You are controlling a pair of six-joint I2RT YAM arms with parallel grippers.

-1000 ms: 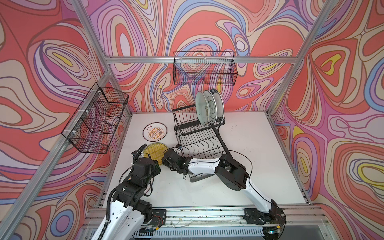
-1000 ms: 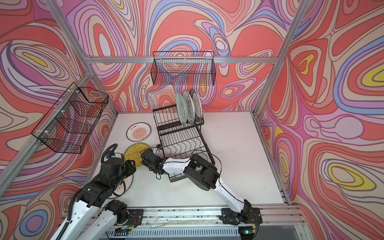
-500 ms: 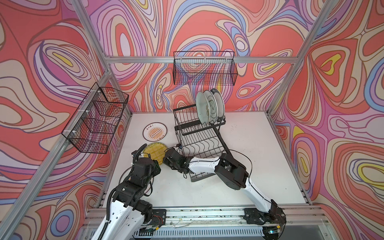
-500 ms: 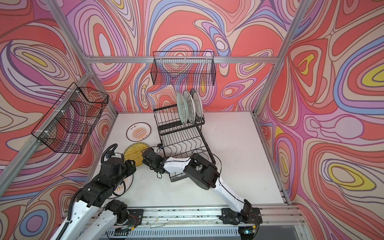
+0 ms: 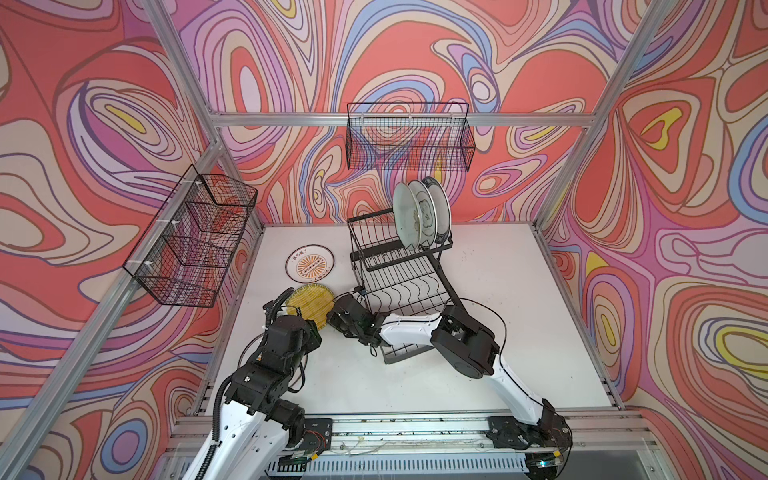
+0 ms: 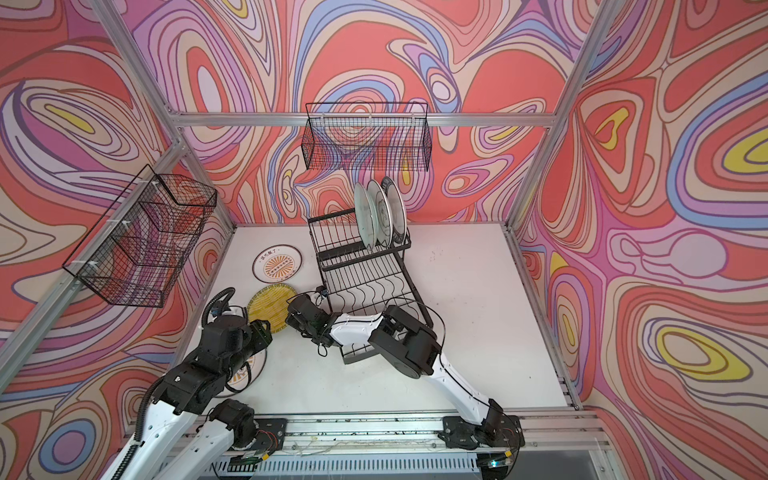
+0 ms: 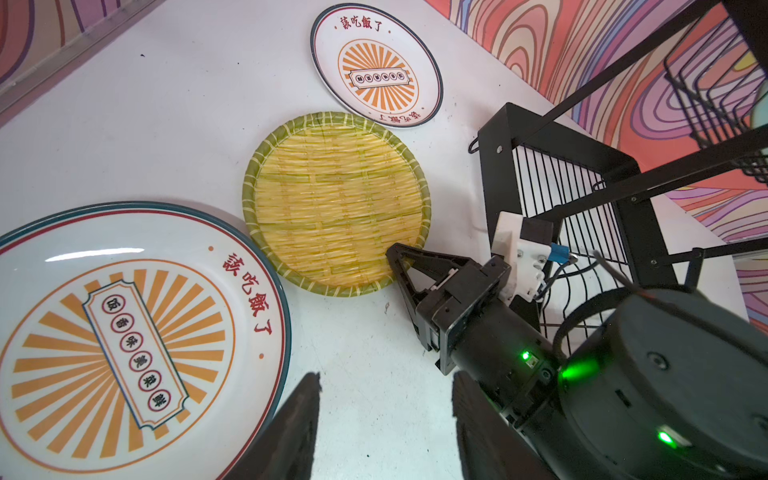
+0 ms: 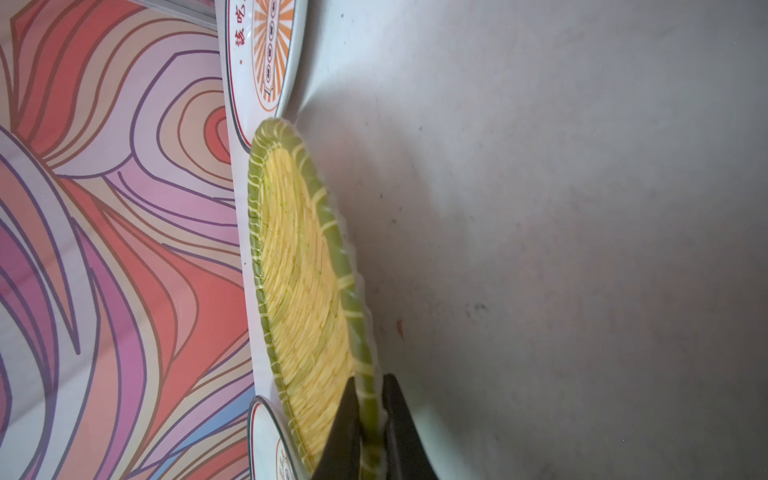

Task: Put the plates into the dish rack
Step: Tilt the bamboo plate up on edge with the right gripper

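Nearest, the left tool [image 7: 384, 419] hangs open over bare bench [image 5: 498, 291]. Its fingers are cut off at the wrist view's edge and hidden under its own arm in both top views. The near sunburst plate [image 7: 124, 332] lies flat beside it, mostly covered by that arm from above. At that plate's 1 o'clock lies the yellow woven plate [image 5: 311, 305]. The right tool [image 8: 370, 424] is clamped on its green rim at about 4 o'clock; whether that edge is lifted is hard to tell. A second sunburst plate [image 5: 309, 266] lies at the yellow one's 12 o'clock. The dish rack [image 5: 399, 286] stands at its 3 o'clock, with three plates [image 5: 419, 216] upright in the raised tier, overlapping so their patterns barely show. The bench is white and scuffed; the swirl-patterned walls [image 5: 415, 62] carry two wire baskets [image 5: 409, 137]
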